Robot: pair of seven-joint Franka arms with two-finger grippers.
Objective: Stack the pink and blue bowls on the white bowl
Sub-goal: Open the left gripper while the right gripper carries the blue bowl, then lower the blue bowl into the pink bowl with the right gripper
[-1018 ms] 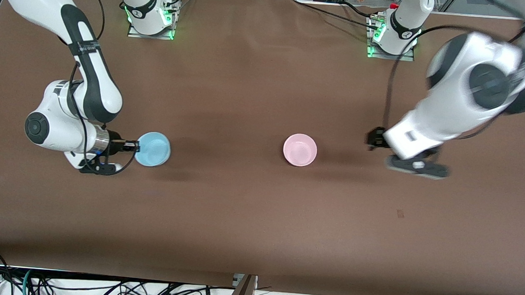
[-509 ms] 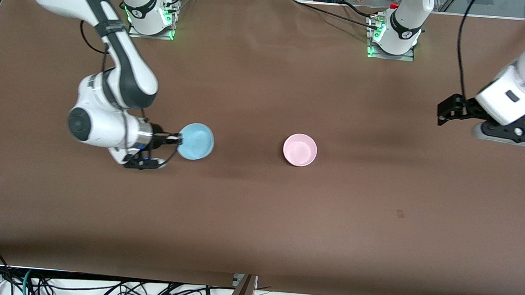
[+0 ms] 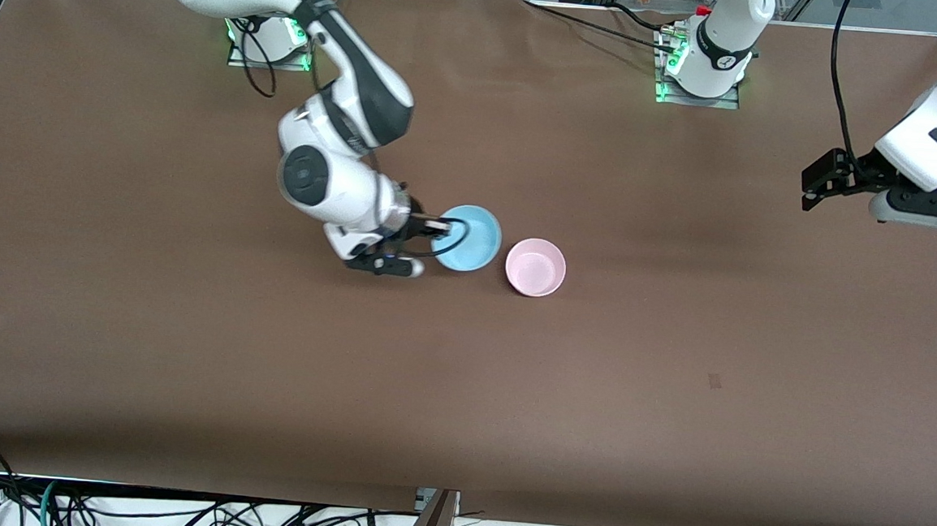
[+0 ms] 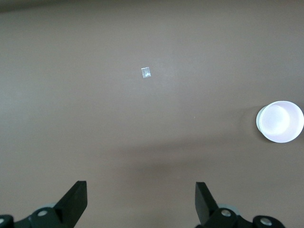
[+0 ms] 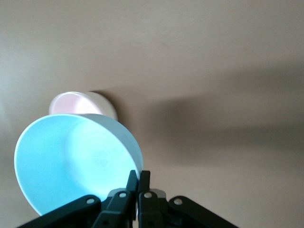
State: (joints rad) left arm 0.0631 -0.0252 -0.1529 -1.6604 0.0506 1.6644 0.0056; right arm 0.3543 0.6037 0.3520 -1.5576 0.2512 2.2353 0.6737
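The pale pink bowl (image 3: 535, 267) stands upright mid-table; it also shows in the left wrist view (image 4: 280, 121) and the right wrist view (image 5: 76, 101). Its outer wall looks whitish in the wrist views, and I cannot make out a separate white bowl. My right gripper (image 3: 442, 227) (image 5: 138, 178) is shut on the rim of the light blue bowl (image 3: 470, 237) (image 5: 76, 161) and holds it tilted just beside the pink bowl, toward the right arm's end. My left gripper (image 3: 816, 185) (image 4: 141, 187) is open and empty over the table's left-arm end.
A small pale tape patch (image 3: 714, 380) (image 4: 146, 72) lies on the brown cloth, nearer to the front camera than the pink bowl. The arm bases (image 3: 700, 62) stand along the table's top edge. Cables hang at the front edge.
My right arm has carried the blue bowl from its end of the table to just beside the pink bowl. My left arm has drawn away toward its own end.
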